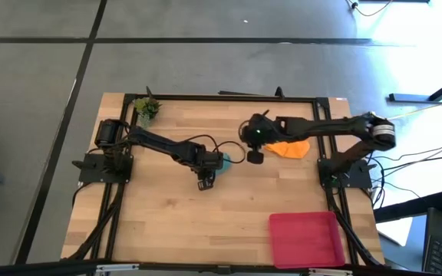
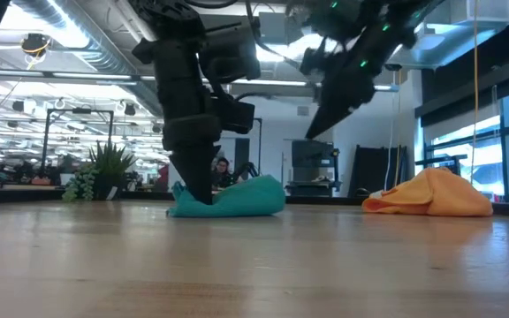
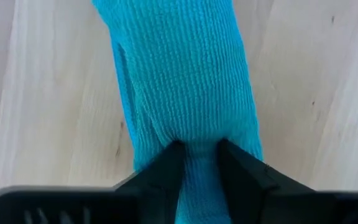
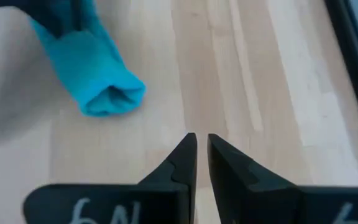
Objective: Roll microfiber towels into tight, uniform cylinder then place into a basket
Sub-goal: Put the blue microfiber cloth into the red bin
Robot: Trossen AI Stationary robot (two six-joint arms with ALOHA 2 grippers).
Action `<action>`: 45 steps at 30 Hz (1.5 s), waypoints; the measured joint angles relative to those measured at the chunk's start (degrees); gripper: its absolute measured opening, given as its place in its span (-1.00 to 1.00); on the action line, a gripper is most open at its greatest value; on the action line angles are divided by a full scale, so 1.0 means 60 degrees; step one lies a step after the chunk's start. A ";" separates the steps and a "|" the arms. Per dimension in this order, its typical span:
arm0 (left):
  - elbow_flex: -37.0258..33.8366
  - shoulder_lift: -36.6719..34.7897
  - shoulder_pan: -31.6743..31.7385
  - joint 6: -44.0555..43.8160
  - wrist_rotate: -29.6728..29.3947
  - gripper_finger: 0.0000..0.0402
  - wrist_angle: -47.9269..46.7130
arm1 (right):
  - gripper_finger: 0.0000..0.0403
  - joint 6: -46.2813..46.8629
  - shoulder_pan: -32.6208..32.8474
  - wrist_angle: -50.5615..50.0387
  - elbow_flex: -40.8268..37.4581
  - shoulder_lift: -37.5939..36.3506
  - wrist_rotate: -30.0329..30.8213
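The teal towel [image 1: 222, 161] lies rolled up as a loose tube on the table near its middle. It also shows in the low view [image 2: 237, 199] and the left wrist view [image 3: 185, 81]. My left gripper [image 2: 197, 190] is down on the roll's left end and shut on it. The orange towel [image 1: 291, 148] lies in a crumpled heap to the right, resting on the table [image 2: 431, 196]. My right gripper [image 1: 255, 156] hangs above the table between the two towels, shut and empty [image 4: 201, 142]. The roll's open end shows in the right wrist view [image 4: 107, 99]. My left gripper pinches the teal roll between its two fingers [image 3: 166, 167], near the roll's left end [image 3: 197, 152]. The fingers come from above, pointing down, one on each side of the roll, and lie across it. The cloth is squeezed in between them. The roll lies on the table.
The red-pink basket [image 1: 330, 244] stands at the table's near right corner. A small green plant [image 1: 146, 109] stands at the far left corner. Bare wood lies between the towels and the basket.
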 joint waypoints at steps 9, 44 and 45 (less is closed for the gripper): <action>0.0000 0.0000 -0.0003 0.2006 0.0028 -0.52 0.0039 | -0.79 0.0203 0.1241 0.0055 -0.0558 -0.1211 0.0004; -0.0024 0.0040 -0.0007 0.2988 -0.0118 -0.52 0.1378 | -0.79 0.0051 0.2390 0.0143 -0.0818 -0.0737 -0.0014; -0.0025 0.0044 -0.0007 0.2996 -0.0119 -0.52 0.1502 | -0.79 0.0019 0.2422 0.0153 -0.0818 -0.0691 -0.0016</action>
